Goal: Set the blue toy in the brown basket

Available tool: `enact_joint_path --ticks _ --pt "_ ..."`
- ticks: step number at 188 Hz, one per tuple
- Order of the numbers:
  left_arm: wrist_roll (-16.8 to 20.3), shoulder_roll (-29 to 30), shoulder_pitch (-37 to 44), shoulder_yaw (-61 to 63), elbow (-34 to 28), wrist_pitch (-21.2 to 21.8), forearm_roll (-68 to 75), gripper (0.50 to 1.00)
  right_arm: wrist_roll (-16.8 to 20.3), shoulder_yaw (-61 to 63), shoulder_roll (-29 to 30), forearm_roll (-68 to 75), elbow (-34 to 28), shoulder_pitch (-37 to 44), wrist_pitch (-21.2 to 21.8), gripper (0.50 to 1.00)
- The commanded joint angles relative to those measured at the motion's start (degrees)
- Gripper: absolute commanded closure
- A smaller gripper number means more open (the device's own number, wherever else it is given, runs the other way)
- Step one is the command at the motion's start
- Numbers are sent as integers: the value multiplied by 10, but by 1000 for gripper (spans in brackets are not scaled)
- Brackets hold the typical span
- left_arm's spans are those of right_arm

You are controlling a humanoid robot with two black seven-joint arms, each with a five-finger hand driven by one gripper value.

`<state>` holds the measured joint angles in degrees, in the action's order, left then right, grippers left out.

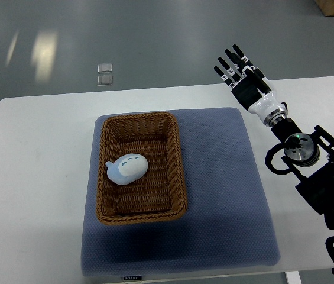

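The blue toy (127, 168), a light blue plush with a white underside, lies inside the brown woven basket (175, 160), toward its left wall. The basket stands on a blue-grey mat (226, 195). My right hand (236, 66) is raised over the table's far edge, up and to the right of the basket and well apart from it. Its fingers are spread and it holds nothing. The left arm does not show.
The mat lies on a white table (36, 160). My right arm's black forearm and joints (308, 171) cover the table's right side. Two small clear squares (104, 73) lie on the grey floor beyond the table.
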<state>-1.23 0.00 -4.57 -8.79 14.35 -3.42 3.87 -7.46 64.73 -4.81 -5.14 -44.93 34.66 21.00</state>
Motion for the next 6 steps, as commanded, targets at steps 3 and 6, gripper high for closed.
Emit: enact_joint_path --ticks 3,6 --pt "0 0 0 0 1 0 0 500 -1 0 1 0 5 -2 4 593" --pt "0 0 0 0 1 0 0 500 -1 0 0 0 5 -2 4 593"
